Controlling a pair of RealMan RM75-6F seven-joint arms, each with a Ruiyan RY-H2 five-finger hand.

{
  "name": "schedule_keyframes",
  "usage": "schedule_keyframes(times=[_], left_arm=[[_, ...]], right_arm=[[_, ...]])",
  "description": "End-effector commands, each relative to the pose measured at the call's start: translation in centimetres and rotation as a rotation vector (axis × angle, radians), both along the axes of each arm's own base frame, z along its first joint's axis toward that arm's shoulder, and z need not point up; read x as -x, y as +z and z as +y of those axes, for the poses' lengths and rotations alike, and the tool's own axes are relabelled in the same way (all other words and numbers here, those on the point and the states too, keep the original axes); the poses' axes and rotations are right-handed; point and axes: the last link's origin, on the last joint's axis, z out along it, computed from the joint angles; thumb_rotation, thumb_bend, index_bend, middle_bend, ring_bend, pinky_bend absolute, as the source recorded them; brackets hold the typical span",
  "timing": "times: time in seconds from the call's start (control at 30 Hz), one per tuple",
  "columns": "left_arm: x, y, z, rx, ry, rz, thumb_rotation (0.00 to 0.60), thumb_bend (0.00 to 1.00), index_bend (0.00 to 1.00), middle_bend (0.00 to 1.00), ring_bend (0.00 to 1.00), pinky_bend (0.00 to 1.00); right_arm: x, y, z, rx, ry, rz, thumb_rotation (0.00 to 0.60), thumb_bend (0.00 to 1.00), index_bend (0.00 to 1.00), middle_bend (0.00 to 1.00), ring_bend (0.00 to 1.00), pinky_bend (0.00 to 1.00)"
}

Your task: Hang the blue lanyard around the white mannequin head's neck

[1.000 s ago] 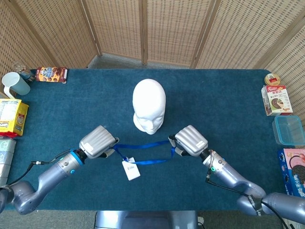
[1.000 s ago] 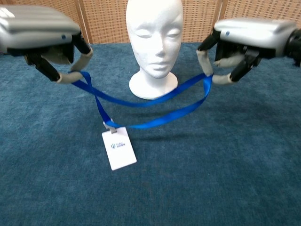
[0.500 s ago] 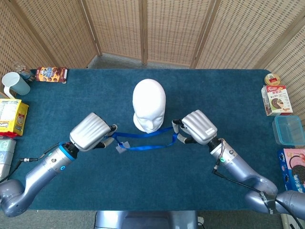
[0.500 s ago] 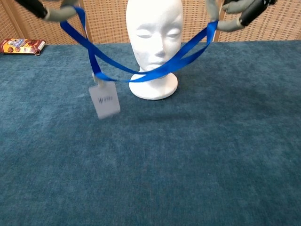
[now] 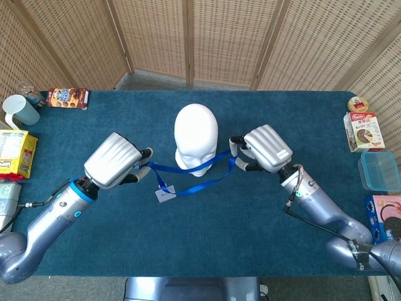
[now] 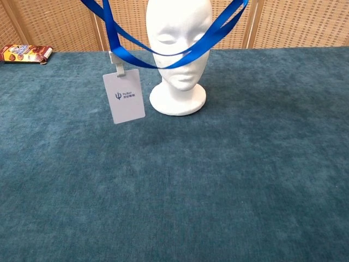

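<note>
One blue ribbon lanyard [image 6: 173, 50] is hanging in the air in front of the face of the one white foam mannequin head [image 5: 195, 133], its loop held stretched between two hands and sagging across the nose level in the chest view; it is not yet around the neck. One white rectangular badge card [image 6: 124, 98] is dangling from the lanyard's clip, beside the head's round base and clear of the desk. The left hand [image 5: 114, 160] is gripping the loop's left end, and the right hand [image 5: 263, 149] is gripping its right end; both are raised, one on each side of the head, and both are lying above the top edge of the chest view. The mannequin head is standing upright near the middle of the one dark blue carpeted desk [image 5: 250, 238].

Along the desk's left edge are lying one brown biscuit packet [image 5: 67, 98], one pale blue plastic jug [image 5: 20, 111] and one yellow snack bag [image 5: 15, 152]. Along the right edge are standing one red-and-white carton [image 5: 363, 132], one small round tin [image 5: 358, 103] and one clear plastic box with a blue rim [image 5: 380, 170]; its contents cannot be made out. Woven rattan screens [image 5: 188, 37] are standing behind the desk.
</note>
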Motion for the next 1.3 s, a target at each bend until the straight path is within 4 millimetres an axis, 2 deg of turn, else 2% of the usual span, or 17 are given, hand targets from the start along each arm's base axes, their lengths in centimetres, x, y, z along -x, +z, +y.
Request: schedule_keyframes(times=[0.03,0.5,0.83,1.2,1.3], left_arm=[[-0.7,0.1,0.0,-0.008,-0.013,-0.002,0.490,0.47,0.66,1.00,1.00,1.00],[-3.2,-0.5,0.3,-0.021,-0.024,-0.032,0.491,0.47,0.66,1.00,1.00,1.00],[-4.7,-1.0,1.2,-0.028,-0.024,-0.044,0.489,0.47,0.66,1.00,1.00,1.00],[-5.3,-0.2,2.2,-0.072,-0.014,-0.087,0.494,0.47,0.66,1.00,1.00,1.00],[-5.5,0.6,2.8,-0.096,-0.005,-0.107,0.491,0.47,0.66,1.00,1.00,1.00]], right_arm=[[0.1,0.4,-0.6,0.007,-0.008,-0.001,0.600,0.46,0.75,1.00,1.00,1.00],[-0.3,1.9,-2.8,0.034,-0.026,-0.027,0.600,0.46,0.76,1.00,1.00,1.00],[-0.3,2.6,-4.3,0.058,-0.056,-0.055,0.600,0.46,0.76,1.00,1.00,1.00],[-1.0,3.3,-5.4,0.094,-0.060,-0.082,0.600,0.46,0.76,1.00,1.00,1.00],[-1.7,3.7,-5.9,0.108,-0.053,-0.092,0.600,0.46,0.76,1.00,1.00,1.00]])
